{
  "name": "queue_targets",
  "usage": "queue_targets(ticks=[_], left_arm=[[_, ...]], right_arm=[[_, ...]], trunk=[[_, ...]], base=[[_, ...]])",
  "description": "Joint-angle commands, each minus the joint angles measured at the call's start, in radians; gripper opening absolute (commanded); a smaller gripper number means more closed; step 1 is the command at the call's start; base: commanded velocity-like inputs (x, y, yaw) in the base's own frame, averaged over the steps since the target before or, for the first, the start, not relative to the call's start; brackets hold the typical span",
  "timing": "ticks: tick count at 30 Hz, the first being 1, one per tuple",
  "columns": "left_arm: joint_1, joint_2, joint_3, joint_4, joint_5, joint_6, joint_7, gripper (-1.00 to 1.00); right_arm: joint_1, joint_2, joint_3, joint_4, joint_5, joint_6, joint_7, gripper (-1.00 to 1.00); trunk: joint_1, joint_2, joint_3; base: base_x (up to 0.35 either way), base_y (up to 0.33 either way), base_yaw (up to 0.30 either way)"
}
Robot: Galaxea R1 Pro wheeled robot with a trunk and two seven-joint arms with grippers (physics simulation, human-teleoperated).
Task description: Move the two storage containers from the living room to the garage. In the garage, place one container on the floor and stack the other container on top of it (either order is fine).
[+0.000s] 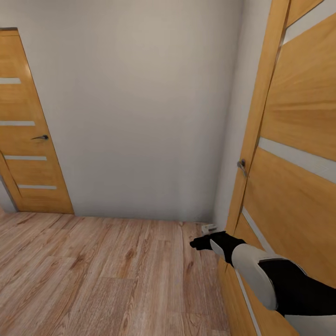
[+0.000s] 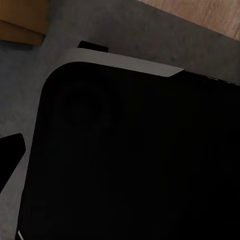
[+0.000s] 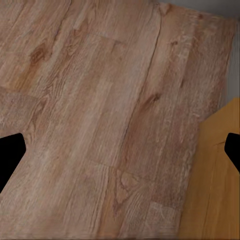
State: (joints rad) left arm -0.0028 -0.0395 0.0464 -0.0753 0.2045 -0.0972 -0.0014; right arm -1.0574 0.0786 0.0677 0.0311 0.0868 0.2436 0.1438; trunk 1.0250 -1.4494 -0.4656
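Note:
The storage containers are out of view. My right gripper [image 1: 199, 243] reaches forward low over light wood-plank flooring [image 1: 102, 275], close against a wooden door [image 1: 298, 186] on the right. In the right wrist view the right gripper [image 3: 120, 155] is open, with one black fingertip [image 3: 10, 157] at each side and bare planks between. In the left wrist view my left gripper [image 2: 120, 160] hangs over a black rounded robot body [image 2: 130, 150]. One of its fingertips [image 2: 10, 157] sits wide at the frame's edge, holding nothing.
A plain white wall [image 1: 140, 116] closes the space ahead. A shut wooden door [image 1: 28, 140] with a handle [image 1: 41, 137] stands at the far left. The right door's handle [image 1: 241, 165] is just above my arm. A small white part of my right gripper shows near the wall's foot.

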Motion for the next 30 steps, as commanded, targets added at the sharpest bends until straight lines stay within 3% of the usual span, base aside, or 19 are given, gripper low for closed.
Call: queue_targets(ticks=[1, 9, 12, 16, 21, 22, 25, 28, 30], left_arm=[[0.0, 0.0, 0.004, 0.0, 0.003, -0.003, 0.0, 1.0], [0.0, 0.001, 0.004, 0.0, 0.003, -0.003, 0.0, 1.0], [0.0, 0.0, 0.004, 0.0, 0.003, -0.003, 0.0, 1.0], [0.0, 0.0, 0.004, 0.0, 0.003, -0.003, 0.0, 1.0], [0.0, 0.0, 0.004, 0.0, 0.003, -0.003, 0.0, 1.0], [0.0, 0.0, 0.004, 0.0, 0.003, -0.003, 0.0, 1.0], [0.0, 0.0, 0.004, 0.0, 0.003, -0.003, 0.0, 1.0], [0.0, 0.0, 0.004, 0.0, 0.003, -0.003, 0.0, 1.0], [0.0, 0.0, 0.004, 0.0, 0.003, -0.003, 0.0, 1.0]], right_arm=[[0.003, -0.003, 0.006, 0.001, 0.009, 0.0, 0.015, 1.0], [0.017, -0.03, 0.006, 0.003, 0.008, 0.01, 0.037, 1.0], [0.075, -0.047, 0.006, 0.003, 0.009, 0.009, 0.037, 1.0], [0.235, -0.065, 0.006, 0.003, 0.01, -0.001, 0.04, 1.0], [0.376, -0.084, 0.006, 0.002, 0.016, -0.005, 0.042, 1.0], [0.436, -0.098, 0.007, 0.002, 0.017, -0.006, 0.042, 1.0], [0.522, -0.122, 0.008, 0.001, 0.02, -0.015, 0.041, 1.0], [0.626, -0.132, 0.008, 0.001, 0.02, -0.102, 0.038, 1.0], [0.702, -0.135, 0.007, 0.001, 0.019, -0.204, 0.03, 1.0]], trunk=[[0.0, -0.001, -0.001], [0.0, -0.001, -0.001], [0.0, -0.001, -0.001], [0.0, -0.001, -0.001], [0.0, -0.001, -0.001], [0.0, -0.001, -0.001], [0.0, -0.001, -0.001], [0.0, -0.001, -0.001], [0.0, -0.001, -0.001]], base=[[0.0, 0.0, 0.0], [0.0, 0.0, 0.0], [0.0, 0.0, 0.0], [0.0, 0.0, 0.0], [0.0, 0.0, 0.0], [0.0, 0.0, 0.0], [0.0, 0.0, 0.0], [0.0, 0.0, 0.0], [0.0, 0.0, 0.0]])
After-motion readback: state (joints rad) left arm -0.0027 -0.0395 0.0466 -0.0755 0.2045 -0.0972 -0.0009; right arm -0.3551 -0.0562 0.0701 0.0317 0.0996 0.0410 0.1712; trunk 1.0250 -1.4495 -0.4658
